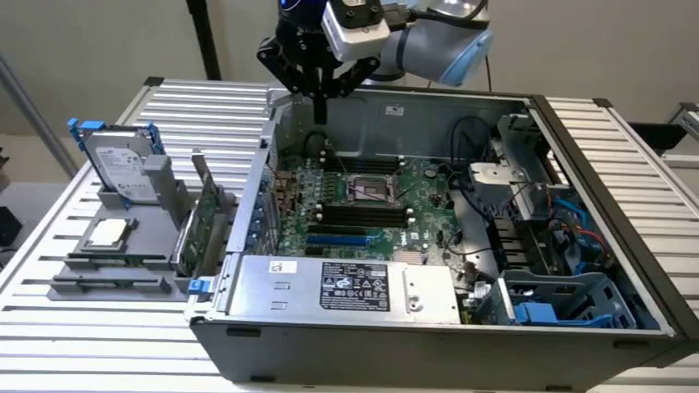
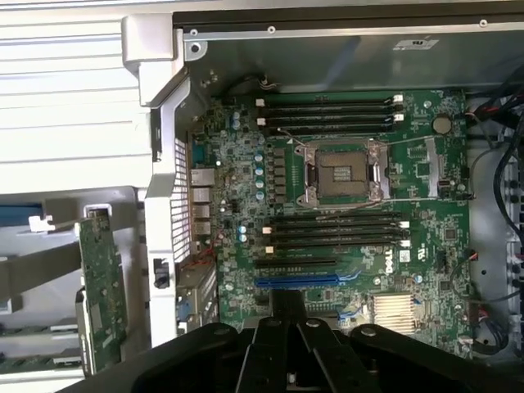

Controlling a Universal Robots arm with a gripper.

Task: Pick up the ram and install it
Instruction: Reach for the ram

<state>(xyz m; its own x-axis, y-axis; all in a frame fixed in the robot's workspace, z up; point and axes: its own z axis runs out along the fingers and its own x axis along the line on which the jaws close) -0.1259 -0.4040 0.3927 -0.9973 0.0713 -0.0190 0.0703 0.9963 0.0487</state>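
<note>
My gripper point(image 1: 321, 113) hangs over the far left corner of the open computer case point(image 1: 611, 205), above the motherboard point(image 1: 361, 196). Its black fingers point down and meet in one narrow tip, and I see nothing between them. In the wrist view the gripper point(image 2: 286, 309) sits above the board's edge near the blue slot point(image 2: 296, 281). Long black memory slots point(image 2: 340, 231) lie beside the processor socket point(image 2: 342, 170), and another group of slots point(image 2: 327, 110) lies on its other side. I cannot make out the ram for certain. A thin dark strip point(image 1: 106, 262) lies low in the grey holder.
A grey holder point(image 1: 110, 286) at the exterior view's left carries a silver hard drive in a blue frame point(image 1: 120, 164), a tall green expansion card point(image 1: 203, 225) and a small square chip point(image 1: 110, 233). The power supply point(image 1: 349, 286) fills the case's near side. Cables point(image 1: 568, 229) crowd its right.
</note>
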